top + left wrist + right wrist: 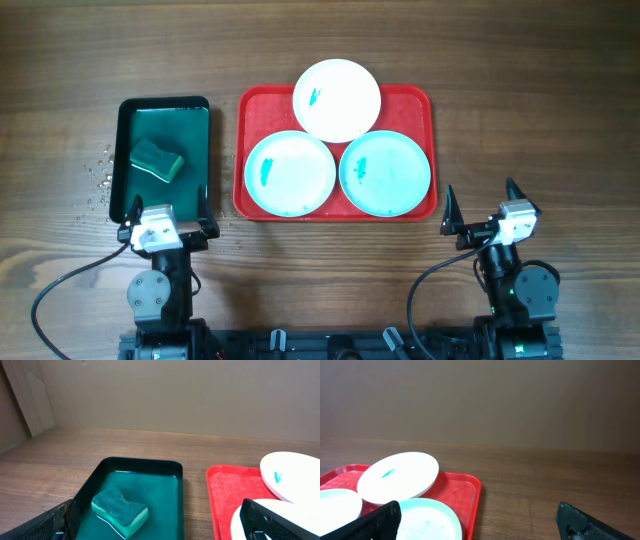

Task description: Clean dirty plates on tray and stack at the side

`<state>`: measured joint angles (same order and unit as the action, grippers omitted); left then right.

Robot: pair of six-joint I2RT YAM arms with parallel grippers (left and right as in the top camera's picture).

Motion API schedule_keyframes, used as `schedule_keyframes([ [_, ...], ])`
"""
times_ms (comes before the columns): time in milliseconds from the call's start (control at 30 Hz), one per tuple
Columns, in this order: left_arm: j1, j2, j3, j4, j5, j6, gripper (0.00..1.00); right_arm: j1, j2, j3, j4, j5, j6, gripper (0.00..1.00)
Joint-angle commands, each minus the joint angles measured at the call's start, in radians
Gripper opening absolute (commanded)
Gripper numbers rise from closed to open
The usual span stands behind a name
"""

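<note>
As I read it, no cleaning is done yet: the white plate [337,100] at the far edge of the red tray [262,110] and the left turquoise plate [290,175] and right turquoise plate [385,173] along its near edge all show teal smears, and none is stacked beside it. The sponge [158,159] lies in the dark green tray [190,125] just left of the red tray. My left gripper [167,212] and right gripper [482,195] hang off its near corners, both spread wide and empty.

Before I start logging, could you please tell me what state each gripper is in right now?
Left gripper: open, holding nothing.
Right gripper: open, holding nothing.
</note>
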<state>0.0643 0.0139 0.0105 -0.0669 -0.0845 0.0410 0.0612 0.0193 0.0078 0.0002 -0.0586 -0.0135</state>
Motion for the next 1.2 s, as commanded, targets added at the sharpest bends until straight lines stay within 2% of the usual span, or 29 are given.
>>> schedule_keyframes([
  [0,-0.006,-0.006,-0.005,0.002,-0.003,0.015,1.0,0.004,-0.001,-0.003,0.002,0.006,-0.012,1.0],
  [667,-0.006,-0.006,-0.005,0.004,0.003,0.008,1.0,0.004,-0.001,-0.003,0.002,0.006,-0.012,1.0],
  [800,-0.006,-0.006,-0.005,0.009,0.275,-0.17,1.0,0.004,-0.001,-0.003,0.002,0.006,-0.012,1.0],
  [967,-0.007,-0.006,-0.005,0.013,0.29,-0.187,1.0,0.004,-0.001,-0.003,0.002,0.006,-0.012,1.0],
  [1100,-0.008,-0.006,-0.005,0.027,0.6,-0.446,1.0,0.004,-0.001,-0.003,0.002,0.006,-0.012,1.0],
  [1167,-0.007,-0.006,-0.005,0.029,0.65,-0.476,1.0,0.004,-0.001,-0.003,0.002,0.006,-0.012,1.0],
])
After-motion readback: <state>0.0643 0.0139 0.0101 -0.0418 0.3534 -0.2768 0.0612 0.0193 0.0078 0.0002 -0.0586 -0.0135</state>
